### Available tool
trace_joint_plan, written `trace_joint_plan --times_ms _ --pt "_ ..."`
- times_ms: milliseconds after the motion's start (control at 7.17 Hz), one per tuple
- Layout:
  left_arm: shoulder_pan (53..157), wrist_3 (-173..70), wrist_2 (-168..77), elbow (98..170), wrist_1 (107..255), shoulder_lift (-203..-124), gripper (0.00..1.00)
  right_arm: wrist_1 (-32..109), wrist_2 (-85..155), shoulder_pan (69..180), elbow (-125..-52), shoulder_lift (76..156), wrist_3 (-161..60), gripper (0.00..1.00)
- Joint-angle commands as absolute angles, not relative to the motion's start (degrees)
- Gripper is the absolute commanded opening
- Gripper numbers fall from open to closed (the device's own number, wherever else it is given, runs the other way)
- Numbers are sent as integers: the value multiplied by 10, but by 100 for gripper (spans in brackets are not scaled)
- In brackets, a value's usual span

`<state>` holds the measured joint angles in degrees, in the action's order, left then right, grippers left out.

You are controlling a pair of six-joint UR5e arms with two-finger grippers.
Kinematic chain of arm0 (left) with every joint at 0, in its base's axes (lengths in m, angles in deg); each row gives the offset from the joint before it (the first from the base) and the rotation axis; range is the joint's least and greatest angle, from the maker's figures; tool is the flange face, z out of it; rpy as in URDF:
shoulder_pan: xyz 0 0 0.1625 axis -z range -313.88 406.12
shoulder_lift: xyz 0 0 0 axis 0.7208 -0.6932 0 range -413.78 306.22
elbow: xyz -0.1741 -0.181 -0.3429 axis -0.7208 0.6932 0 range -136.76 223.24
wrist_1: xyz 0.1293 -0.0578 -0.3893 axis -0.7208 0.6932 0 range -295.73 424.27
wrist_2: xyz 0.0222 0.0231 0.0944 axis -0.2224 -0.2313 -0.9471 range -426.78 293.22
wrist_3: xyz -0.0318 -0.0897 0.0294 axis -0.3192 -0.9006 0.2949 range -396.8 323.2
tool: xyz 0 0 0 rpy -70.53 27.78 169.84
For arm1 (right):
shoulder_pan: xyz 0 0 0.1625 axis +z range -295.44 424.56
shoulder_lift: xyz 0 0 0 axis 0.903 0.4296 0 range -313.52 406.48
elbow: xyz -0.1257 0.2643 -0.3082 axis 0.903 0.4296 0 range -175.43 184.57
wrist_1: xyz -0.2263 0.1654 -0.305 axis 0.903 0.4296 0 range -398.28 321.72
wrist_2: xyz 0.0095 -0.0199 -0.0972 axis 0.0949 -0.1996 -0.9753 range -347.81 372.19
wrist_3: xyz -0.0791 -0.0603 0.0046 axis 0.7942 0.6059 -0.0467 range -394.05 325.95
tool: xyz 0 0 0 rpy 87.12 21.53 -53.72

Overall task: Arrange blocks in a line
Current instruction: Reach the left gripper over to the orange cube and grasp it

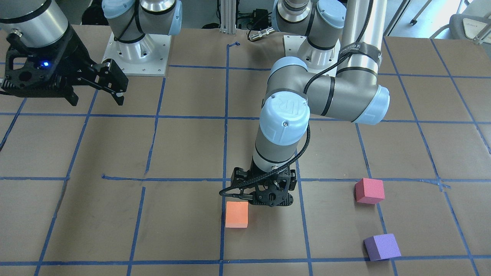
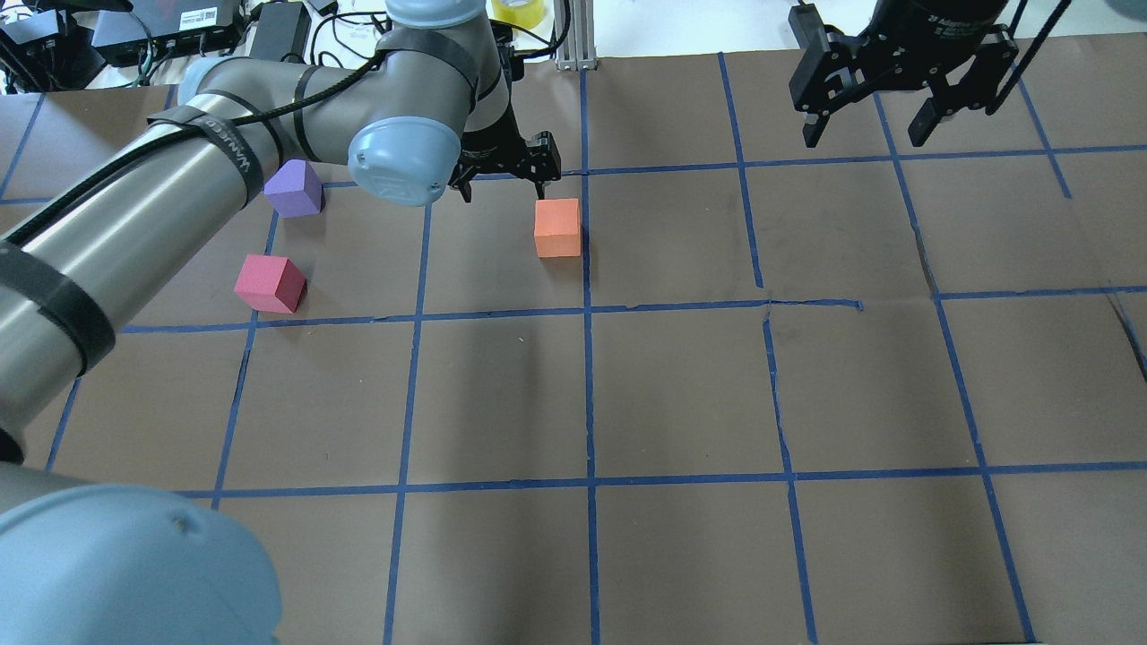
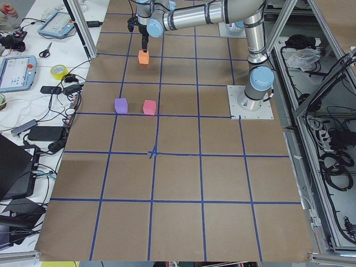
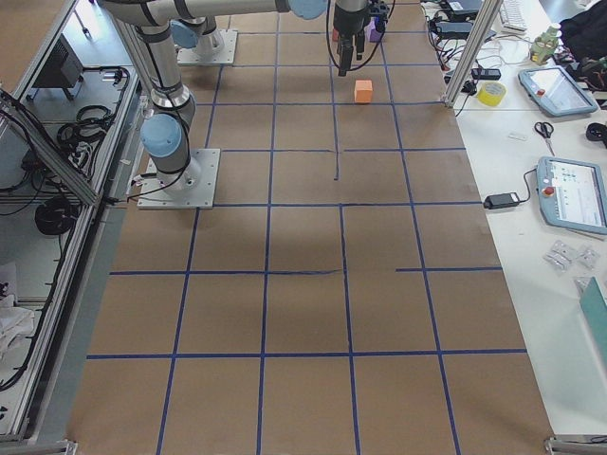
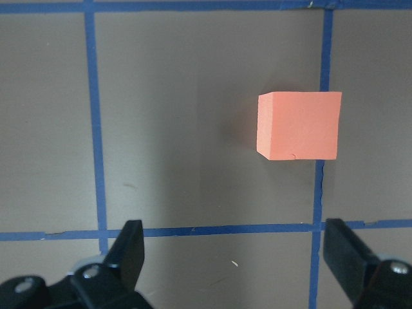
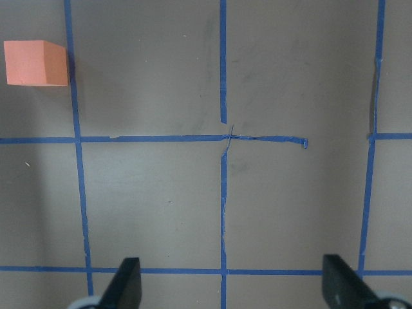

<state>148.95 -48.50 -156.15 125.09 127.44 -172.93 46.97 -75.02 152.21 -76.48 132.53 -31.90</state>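
Blocks lie in the far left part of the desk [image 2: 681, 394] in the overhead view: the purple block [image 2: 294, 189] beside the left arm [image 2: 134, 206], the pinkish-red block [image 2: 269, 283] nearer the robot, the two apart. The left arm reaches across, wrist pointing down. The left gripper [image 2: 504, 190] hangs just beyond the orange block [image 2: 557, 227], fingers spread wide on nothing. That block's right edge meets a blue tape line [image 2: 587, 376]. Broad brown paper stretches rightward to the right gripper [image 2: 865, 139], raised near the far edge, its fingers also apart. The arm's strap lettering is too small to read.
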Motion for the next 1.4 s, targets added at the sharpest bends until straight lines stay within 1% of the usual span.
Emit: trace_joint_plan --times_ms 0,140,837,977,1116,1256 --pt "1492 -486 -1560 1207 1247 -1791 100 541 -751 1522 -804 1349 -318 100" --pt "1494 -501 -1560 1201 1235 -1809 100 541 -751 1521 -803 1349 -318 100" --pt "1510 -546 -1534 1201 1221 -1842 100 538 -749 1521 -798 1352 -316 100" --pt "1511 -543 -1532 1203 1191 -1853 100 539 -750 1521 -799 1352 -316 100" --pt "1514 -547 -1533 1207 1188 -1854 98 539 -749 1520 -802 1353 -317 100" --pt "1517 -565 -1544 1210 1189 -1855 89 540 -747 1521 -801 1353 -316 100"
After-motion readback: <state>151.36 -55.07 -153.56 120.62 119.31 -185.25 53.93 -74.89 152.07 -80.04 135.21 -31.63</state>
